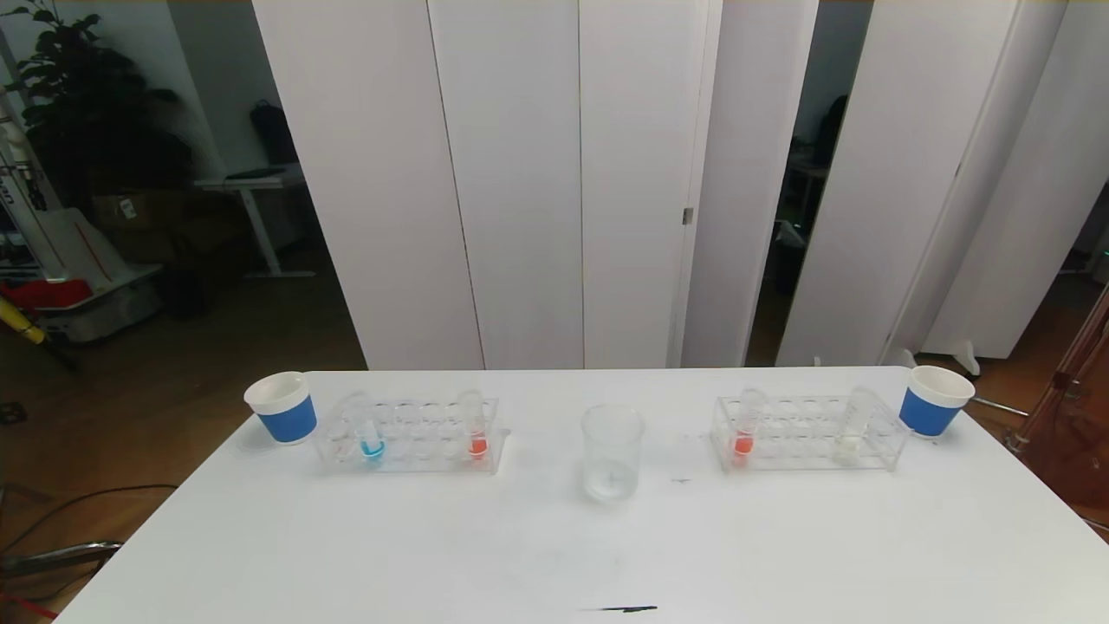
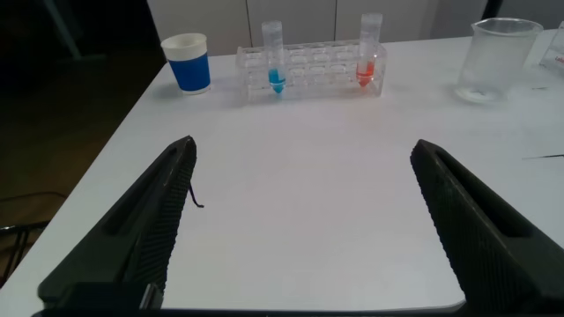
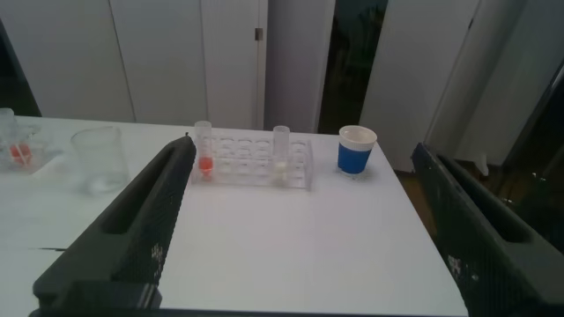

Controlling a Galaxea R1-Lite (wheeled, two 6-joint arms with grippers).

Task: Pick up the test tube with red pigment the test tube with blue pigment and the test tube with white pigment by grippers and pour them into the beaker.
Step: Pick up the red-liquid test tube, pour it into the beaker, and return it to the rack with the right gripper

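Beaker (image 1: 612, 451): standing upright on the white bench (image 1: 554, 555), midway between the two racks and a little nearer the front edge than they are; looking empty.
Test tube with blue pigment (image 1: 369, 434): standing upright in the clear left rack (image 1: 411, 435), at the end of the rack nearest the bench's left edge, blue liquid sitting at its bottom.
Left red tube (image 1: 475, 428): standing upright in the same rack, at the end closest to the beaker, holding red-orange liquid.
Right red tube (image 1: 745, 431): standing upright in the clear right rack (image 1: 810, 432), at the end facing the beaker.
Test tube with white pigment (image 1: 852, 430): standing upright at the other end of the right rack, toward the bench's right edge, pale liquid showing at its bottom.
Left paper cup (image 1: 282, 406): blue and white, sitting near the far left corner of the bench, just beside the left rack.
Right paper cup (image 1: 933, 399): blue and white, sitting near the far right corner, just beside the right rack.
Left end effector (image 2: 304, 224): hovering over the near left part of the bench, well apart from the racks, jaws spread wide and gripping nothing.
Right end effector (image 3: 304, 224): hovering over the near right part of the bench, facing the right rack, jaws spread wide and gripping nothing.
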